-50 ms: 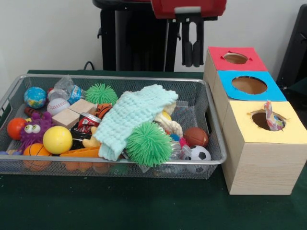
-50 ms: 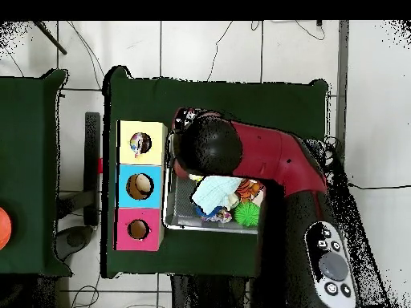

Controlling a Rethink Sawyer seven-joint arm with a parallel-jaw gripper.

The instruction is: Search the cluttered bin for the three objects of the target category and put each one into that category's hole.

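**Sawyer arm raised over the bin, one item lodged in the yellow hole**

The hand (image 1: pixel 193 53) hangs empty above the near rim of the wire bin (image 1: pixel 217 143), its fingers close together. A multicoloured crumpled plastic wrapper sticks out of the yellow box (image 1: pixel 266 158); it may jam the opening for later drops. The blue box (image 1: pixel 225 91) and red box (image 1: pixel 213 60) show empty holes. A cream knitted item (image 1: pixel 170 125) lies half under the mint knitted cloth (image 1: pixel 132 117), so a descent could snag the cloth instead. Around it lie two green spiky balls (image 1: pixel 148 143), a yellow ball (image 1: pixel 57 139), a baseball (image 1: pixel 58 105), wooden blocks (image 1: pixel 74 112) and a mini soccer ball (image 1: pixel 198 154). The desk (image 1: pixel 144 206) is green.
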